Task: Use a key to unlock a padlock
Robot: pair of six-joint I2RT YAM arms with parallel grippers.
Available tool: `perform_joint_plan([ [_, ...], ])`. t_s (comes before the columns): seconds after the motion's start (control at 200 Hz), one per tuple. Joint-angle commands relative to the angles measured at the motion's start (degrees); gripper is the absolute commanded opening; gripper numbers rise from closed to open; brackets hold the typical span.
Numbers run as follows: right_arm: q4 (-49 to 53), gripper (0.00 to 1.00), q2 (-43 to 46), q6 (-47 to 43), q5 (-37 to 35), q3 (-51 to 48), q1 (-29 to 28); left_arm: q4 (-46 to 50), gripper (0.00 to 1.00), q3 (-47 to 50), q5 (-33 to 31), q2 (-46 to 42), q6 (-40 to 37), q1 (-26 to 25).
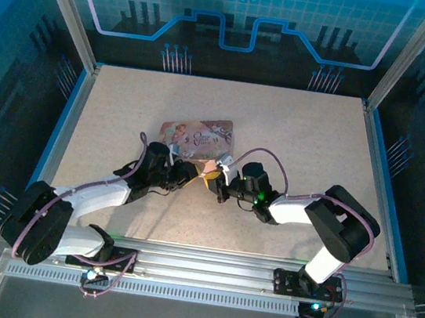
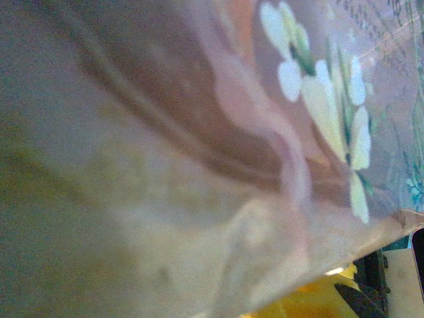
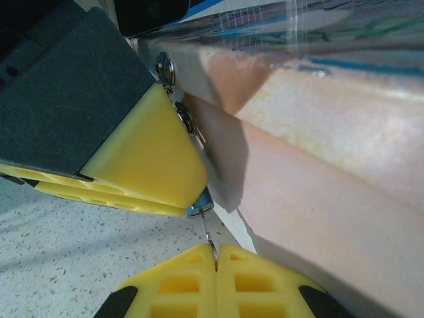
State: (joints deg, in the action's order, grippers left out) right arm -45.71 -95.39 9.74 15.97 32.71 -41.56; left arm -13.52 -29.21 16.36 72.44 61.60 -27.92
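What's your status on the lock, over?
Left tool shut on padlock. Right tool shut on key, tip at padlock; inserted or not, can't tell. Pink box close beside both.

Left wrist view, blurred at close range: pink illustrated box (image 2: pixel 199 165) with its face slanting down to the right, white flower print (image 2: pixel 331 112) at upper right, and below the box's lower edge a yellow pad (image 2: pixel 311 301), a dark part (image 2: pixel 371 271) beside it, and pale worktop (image 2: pixel 401 298) in the corner.
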Motion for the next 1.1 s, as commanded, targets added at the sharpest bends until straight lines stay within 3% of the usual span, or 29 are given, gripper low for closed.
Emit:
perform_joint_plan([
  [0.0,-4.38,0.03,-0.93,-1.30,2.32,0.77,1.36,-0.75,0.17,-2.43,6.22,-2.94,0.92,-0.88],
  [0.615,-5.56,0.04,-4.86,-0.38,9.30,5.25,4.05,2.26,0.17,-3.59,8.42,-4.75,-0.38,-1.03],
  [1.096,-4.52,0.04,-4.04,0.32,7.94,7.44,2.98,0.75,0.17,-4.10,8.72,-0.67,-1.60,-1.47],
])
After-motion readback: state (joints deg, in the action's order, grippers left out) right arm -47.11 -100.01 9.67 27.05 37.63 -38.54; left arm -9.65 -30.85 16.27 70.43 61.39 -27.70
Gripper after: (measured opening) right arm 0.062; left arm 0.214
